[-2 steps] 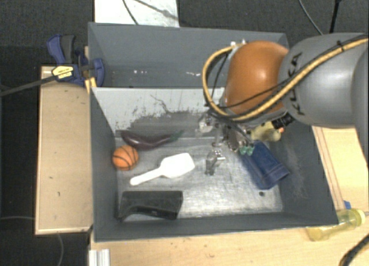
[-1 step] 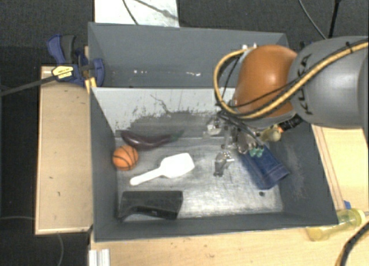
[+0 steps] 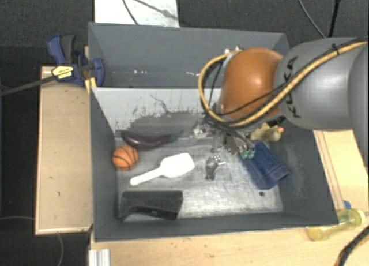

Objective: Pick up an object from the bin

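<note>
White scoop: one piece, plastic in look. It has a broad rounded bowl and a short straight handle, and is laid flat on the floor of the grey metal bin, near the middle. The bowl is pointed to the upper right and the handle to the lower left.

Tool: one, carried below the orange cover of the grey arm, which is looped with black and yellow cables. It is placed low over the bare bin floor, just beside the bowl end of the scoop, on its right. Whether it is released or clenched cannot be told, and contact with the scoop cannot be made out.

Other contents, six loose things being counted with the scoop:
- Toy basketball: one, orange, small, set near the left wall, close to the scoop's handle.
- Aubergine: one, dark purple, elongated, laid along the foot of the back wall above the ball.
- Black block: one, oblong, laid in the front left corner below the scoop.
- Dark blue oblong item: one, laid slantwise to the right of the tool, its upper end covered by the wrist.
- Pale yellow item: one, small, partly hidden behind the wrist; its kind cannot be told.
</note>
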`<state>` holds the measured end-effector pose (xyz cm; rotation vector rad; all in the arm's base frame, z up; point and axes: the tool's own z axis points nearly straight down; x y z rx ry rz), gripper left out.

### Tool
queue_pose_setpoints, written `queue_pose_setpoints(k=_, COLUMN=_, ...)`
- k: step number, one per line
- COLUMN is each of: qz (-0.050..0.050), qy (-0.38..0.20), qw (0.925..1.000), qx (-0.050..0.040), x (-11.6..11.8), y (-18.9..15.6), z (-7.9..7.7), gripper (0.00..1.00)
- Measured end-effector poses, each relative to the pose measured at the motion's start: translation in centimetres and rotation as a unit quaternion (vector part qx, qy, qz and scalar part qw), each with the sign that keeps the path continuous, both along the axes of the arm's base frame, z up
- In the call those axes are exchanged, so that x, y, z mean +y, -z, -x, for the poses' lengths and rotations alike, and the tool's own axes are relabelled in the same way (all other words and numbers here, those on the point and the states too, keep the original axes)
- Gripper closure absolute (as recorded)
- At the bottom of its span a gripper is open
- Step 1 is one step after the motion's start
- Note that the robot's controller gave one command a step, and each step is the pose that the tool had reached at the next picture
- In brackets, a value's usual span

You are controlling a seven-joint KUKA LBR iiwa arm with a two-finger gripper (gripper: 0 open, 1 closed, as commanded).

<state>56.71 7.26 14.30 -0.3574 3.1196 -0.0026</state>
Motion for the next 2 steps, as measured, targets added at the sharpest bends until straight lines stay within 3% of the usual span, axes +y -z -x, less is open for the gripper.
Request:
queue_pose_setpoints(k=1, qz=-0.001, qy=-0.089, qw=0.9960, qx=-0.0027, x=5.5, y=6.6, z=-0.6, gripper=0.00)
queue_pose_setpoints(k=2, qz=-0.001, qy=-0.154, qw=0.9881, qx=-0.0087, x=5.7, y=6.9, z=0.7, gripper=1.00)
